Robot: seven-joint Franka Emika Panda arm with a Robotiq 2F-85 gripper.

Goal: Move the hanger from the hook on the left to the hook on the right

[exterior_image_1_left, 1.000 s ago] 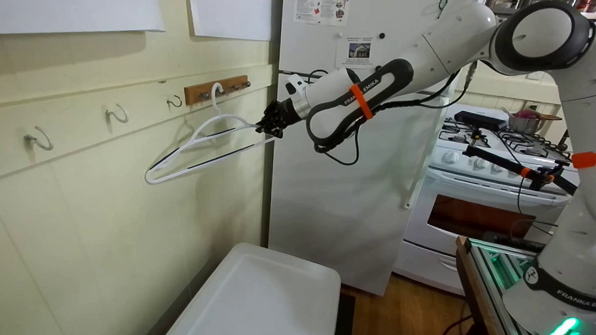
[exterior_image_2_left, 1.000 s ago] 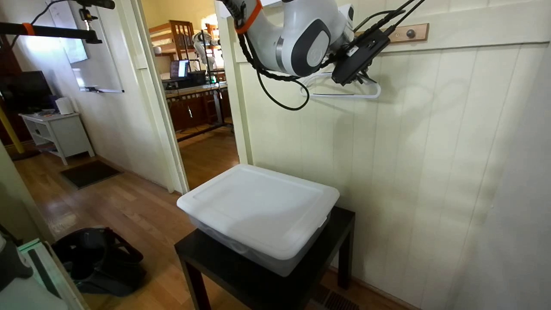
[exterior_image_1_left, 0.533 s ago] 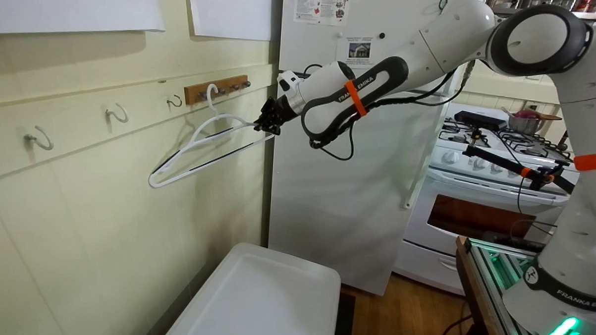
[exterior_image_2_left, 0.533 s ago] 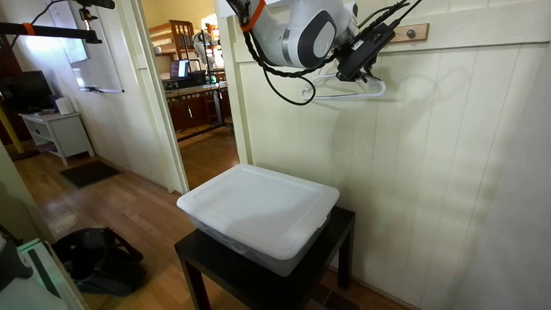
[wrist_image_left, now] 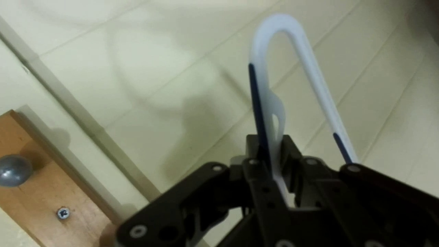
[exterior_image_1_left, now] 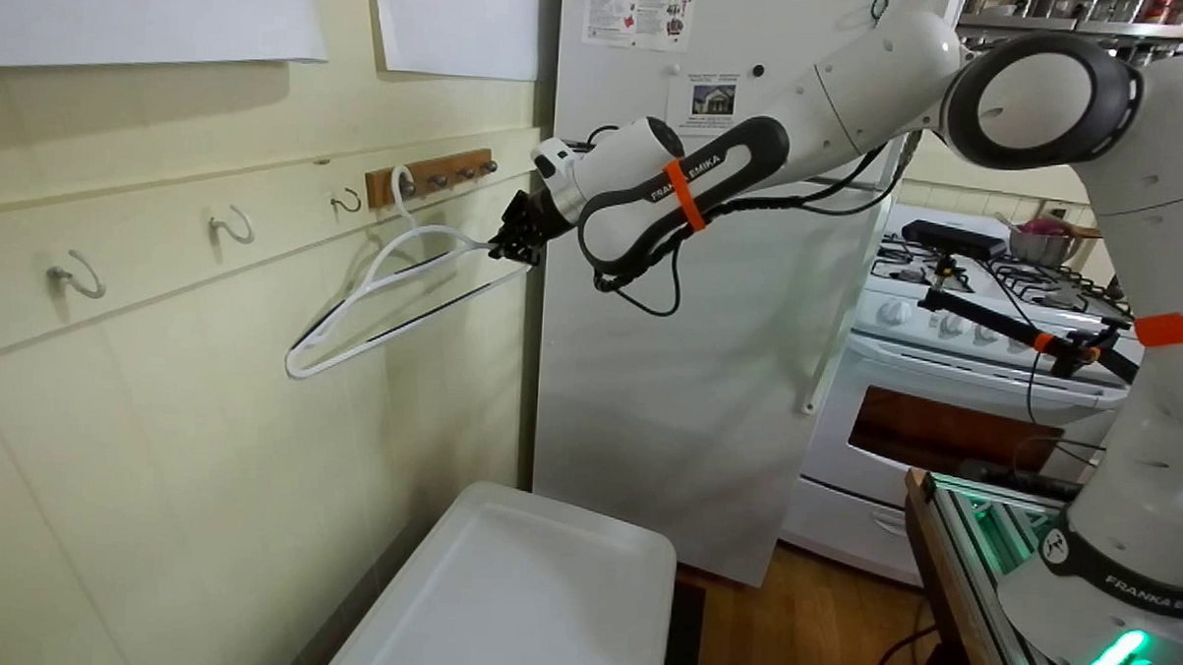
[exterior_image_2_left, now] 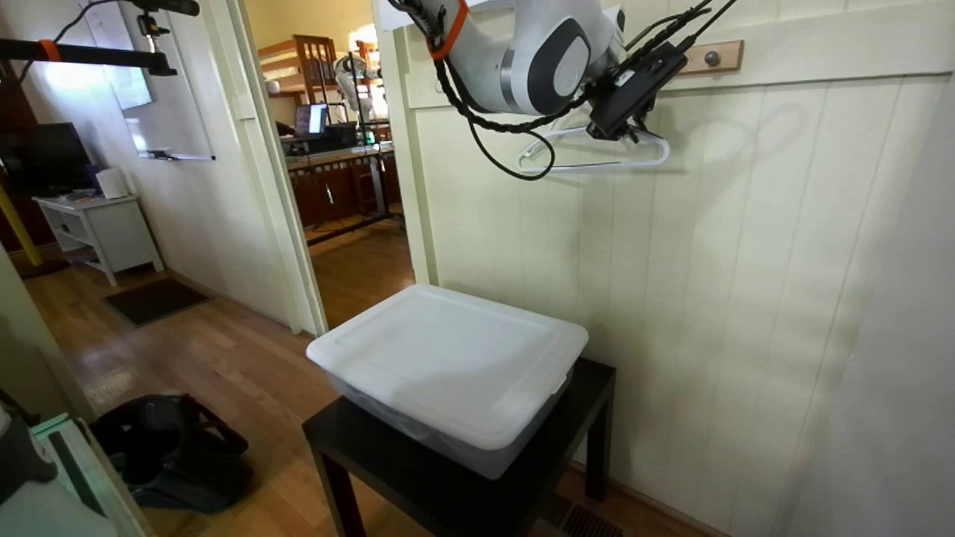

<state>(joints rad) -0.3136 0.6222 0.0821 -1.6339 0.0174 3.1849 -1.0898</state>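
Hanger (exterior_image_1_left: 364,287) and claw (exterior_image_1_left: 499,249) have shifted slightly left in an exterior view.
From left: wall hooks (exterior_image_1_left: 229,231); then the hanger, long axis slanting up-right toward the claw, its curved top overlapping the wooden peg rack (exterior_image_1_left: 428,172), contact uncertain; rightmost, the claw, clamped on the hanger's right shoulder. Placement probably turns on aligning that top.

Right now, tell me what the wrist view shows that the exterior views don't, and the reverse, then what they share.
Only the wrist view shows a screw's cross slot, and the hanger clearly pinched inside the claw. Only the exterior views show the white-lidded bin and an orange arm strap. Shared: hanger, claw, wooden rail and pale wall.
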